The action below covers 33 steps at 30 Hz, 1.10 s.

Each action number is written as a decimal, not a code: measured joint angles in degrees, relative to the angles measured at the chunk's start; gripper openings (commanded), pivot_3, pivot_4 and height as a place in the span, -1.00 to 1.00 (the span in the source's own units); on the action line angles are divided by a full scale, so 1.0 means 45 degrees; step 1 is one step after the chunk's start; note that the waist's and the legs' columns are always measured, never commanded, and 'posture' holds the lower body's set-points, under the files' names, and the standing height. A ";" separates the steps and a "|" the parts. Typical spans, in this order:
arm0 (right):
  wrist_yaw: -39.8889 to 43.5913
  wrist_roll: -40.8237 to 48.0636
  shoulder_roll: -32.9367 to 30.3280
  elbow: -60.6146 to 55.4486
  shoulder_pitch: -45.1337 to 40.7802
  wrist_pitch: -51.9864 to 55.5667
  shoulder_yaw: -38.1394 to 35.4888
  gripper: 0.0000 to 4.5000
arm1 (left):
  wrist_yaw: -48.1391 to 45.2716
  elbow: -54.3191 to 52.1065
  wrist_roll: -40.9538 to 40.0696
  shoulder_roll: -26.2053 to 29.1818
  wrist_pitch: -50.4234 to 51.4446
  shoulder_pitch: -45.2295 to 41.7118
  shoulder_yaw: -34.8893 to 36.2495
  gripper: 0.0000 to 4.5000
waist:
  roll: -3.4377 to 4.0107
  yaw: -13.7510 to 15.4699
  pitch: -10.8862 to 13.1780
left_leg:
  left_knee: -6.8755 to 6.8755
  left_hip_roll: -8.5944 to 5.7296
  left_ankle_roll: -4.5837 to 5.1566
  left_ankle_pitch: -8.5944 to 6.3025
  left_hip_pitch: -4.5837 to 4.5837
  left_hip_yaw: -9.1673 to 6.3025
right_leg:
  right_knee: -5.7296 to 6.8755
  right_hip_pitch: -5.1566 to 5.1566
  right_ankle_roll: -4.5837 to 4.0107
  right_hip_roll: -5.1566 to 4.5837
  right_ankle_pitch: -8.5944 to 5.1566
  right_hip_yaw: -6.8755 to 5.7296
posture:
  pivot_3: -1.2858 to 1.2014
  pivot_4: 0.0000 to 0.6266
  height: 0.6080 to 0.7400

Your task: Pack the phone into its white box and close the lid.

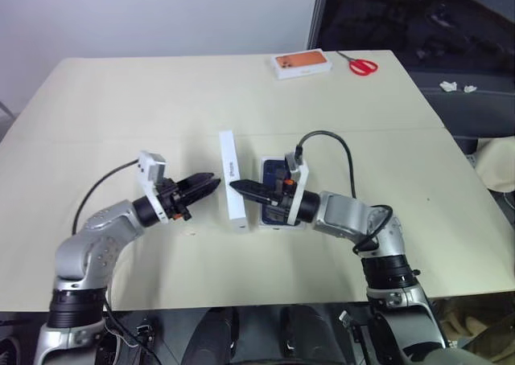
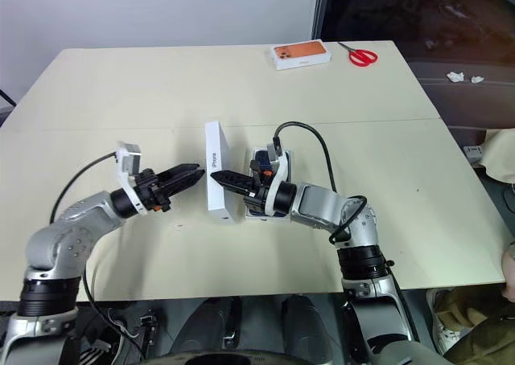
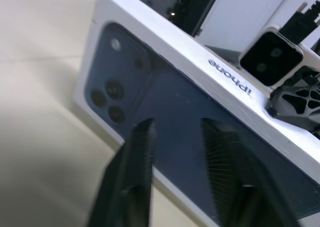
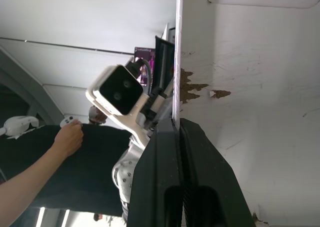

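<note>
The lid (image 1: 233, 180) is stood on edge on the counter (image 1: 161, 100), its wall pinched by the right tool (image 1: 244, 188); the left tool (image 1: 208, 183), narrowly parted, is positioned beside its printed face; the phone (image 1: 273, 190) lies just beyond

A beige table (image 1: 121, 100) is lying mostly bare, leaving wide free room across its far half and its left side. Standing on edge at the centre, the lid (image 1: 233, 180) is acting as a thin wall running from twelve to six o'clock. The left gripper (image 1: 211, 184) is crowding it from nine o'clock, and the right gripper (image 1: 241, 188) is pinching its wall from three o'clock. The white box (image 1: 273, 190), with the phone (image 1: 272, 174) in it, is filling the space just behind the right wrist at three o'clock. A small orange-topped box (image 1: 302, 63) and red scissors (image 1: 362, 64) are sitting well apart, toward one o'clock.
</note>
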 measured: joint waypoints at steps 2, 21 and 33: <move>0.0100 -0.0129 -0.0087 0.0097 0.0009 -0.0028 0.0001 -0.74 | 0.0021 0.0307 0.0397 -0.0443 -0.0338 0.0003 -0.0355 -0.74 | -0.0001 0.0016 0.0000 | 0.0001 0.0000 0.0000 0.0000 0.0000 0.0000 | 0.0000 0.0003 0.0000 0.0000 0.0000 -0.0001 | 0.03 -0.52 1.00; 0.1307 -0.1471 -0.0404 0.0291 0.0028 0.0086 -0.0095 -0.74 | 0.0160 0.0601 0.0909 -0.0991 -0.0932 -0.0311 -0.0811 -0.74 | -0.0002 0.0017 0.0000 | 0.0003 0.0000 0.0000 0.0000 0.0000 -0.0001 | 0.0000 0.0005 0.0001 0.0000 0.0001 -0.0003 | 0.03 -0.52 1.00; 0.1786 -0.1651 -0.0404 0.0349 0.0179 0.0237 -0.0198 -0.74 | 0.0210 0.0333 0.0868 -0.0977 -0.0749 -0.0125 -0.0712 -0.74 | -0.0002 0.0020 -0.0001 | 0.0003 0.0000 0.0000 0.0000 0.0000 -0.0001 | 0.0000 0.0007 0.0001 0.0000 0.0000 -0.0002 | 0.03 -0.52 1.00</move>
